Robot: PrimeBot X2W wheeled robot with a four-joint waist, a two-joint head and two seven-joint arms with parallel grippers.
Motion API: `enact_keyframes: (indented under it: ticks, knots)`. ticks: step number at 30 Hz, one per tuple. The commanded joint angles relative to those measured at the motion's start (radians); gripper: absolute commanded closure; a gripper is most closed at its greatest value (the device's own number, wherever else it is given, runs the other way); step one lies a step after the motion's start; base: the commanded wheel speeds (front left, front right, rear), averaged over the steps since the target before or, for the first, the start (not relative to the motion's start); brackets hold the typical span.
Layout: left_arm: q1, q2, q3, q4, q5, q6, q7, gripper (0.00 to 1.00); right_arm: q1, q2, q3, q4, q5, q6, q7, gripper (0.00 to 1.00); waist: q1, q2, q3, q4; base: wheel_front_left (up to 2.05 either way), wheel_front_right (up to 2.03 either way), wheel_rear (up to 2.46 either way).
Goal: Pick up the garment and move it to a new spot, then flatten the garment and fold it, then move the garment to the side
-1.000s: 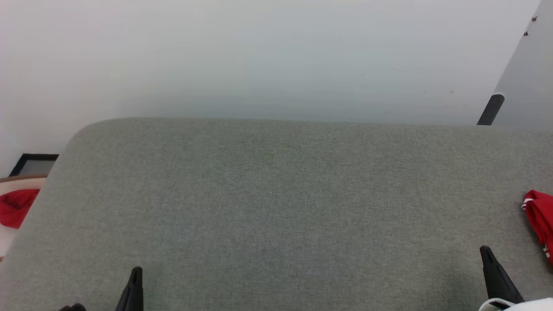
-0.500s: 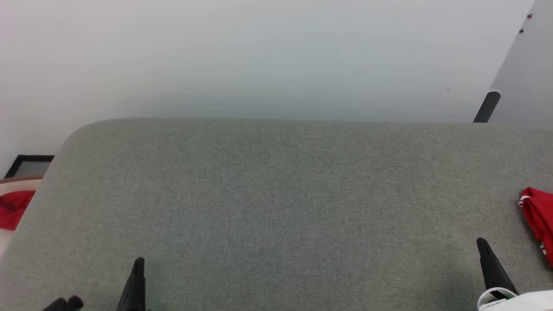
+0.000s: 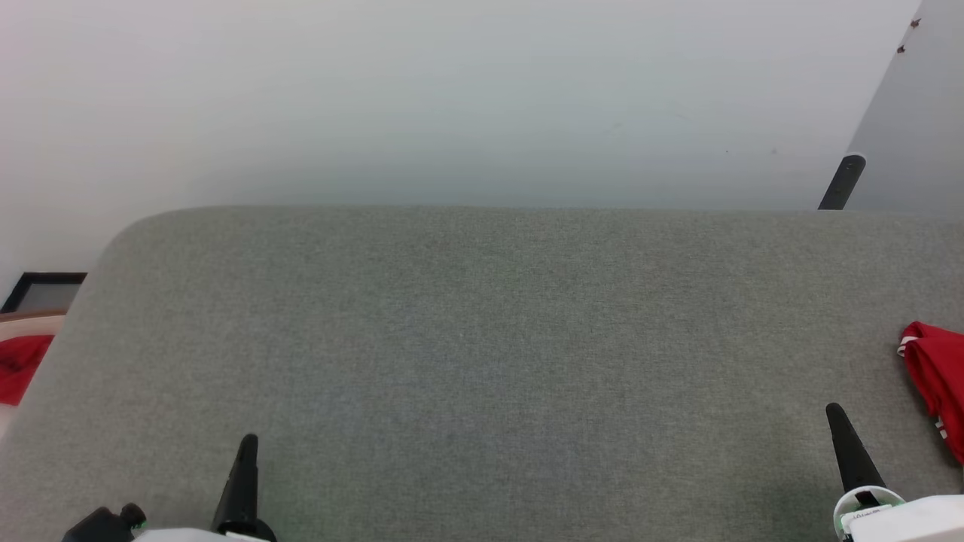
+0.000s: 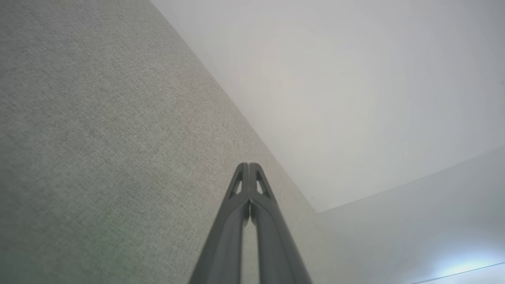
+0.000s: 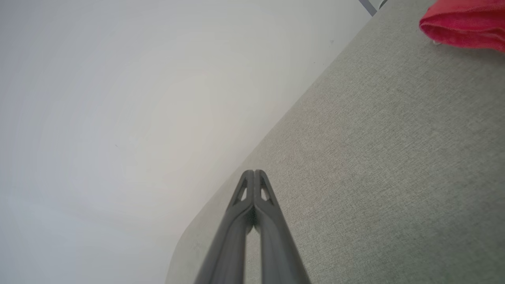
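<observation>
— Start with the head view. Where's the T-shirt (image 3: pixel 934 384)?
— At the far right edge of the grey, cloth-covered worktop (image 3: pixel 482 339). It's folded up, red with a bit of white trim showing, and partly cut off by the side of the view.
— And the arms?
— The left gripper (image 3: pixel 246 452) pokes up at the lower left and the right gripper (image 3: pixel 840 429) at the lower right, well apart from each other. Each shows as a single dark spike, jaws closed tight with nothing in them. The right one is near the T-shirt but clear of it.
— Anything else around?
— A pale wall (image 3: pixel 452 98) behind the worktop, and a dark bar (image 3: pixel 842 181) leaning beyond its far edge at the upper right. Off the worktop at the far left there's a red cloth (image 3: pixel 19 365) on something pale, with a black frame (image 3: pixel 45 290) just behind it.
— Now the left wrist view?
— The left gripper (image 4: pixel 249 167) has its two fingers pressed together at the tips and is empty. It points along the worktop toward the wall. It doesn't touch the cloth below.
— And the right wrist view?
— Much the same. The right gripper (image 5: pixel 254 173) has its jaws closed tip to tip, holding nothing. The T-shirt (image 5: pixel 465 23) lies on the worktop in that view's upper right corner, well ahead of the fingers and off to one side, not touching them.
</observation>
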Motion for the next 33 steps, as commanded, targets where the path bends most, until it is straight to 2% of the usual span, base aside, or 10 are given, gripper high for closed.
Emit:
enact_keyframes:
  ticks: [1,33]
  knots:
    - [-0.025,0.001,0.005,-0.006,-0.027,-0.001,0.005,1.00,-0.024,0.000,-0.004,-0.003,0.028,0.000,0.003,1.00,0.0000,0.0000,0.000,-0.001,0.00,0.00,0.00]
    - [-0.102,-0.034,0.025,0.035,-0.301,-0.002,0.092,1.00,-0.091,0.016,-0.006,0.070,0.309,0.000,0.030,1.00,0.0000,0.0000,0.008,-0.026,0.00,0.00,0.00]
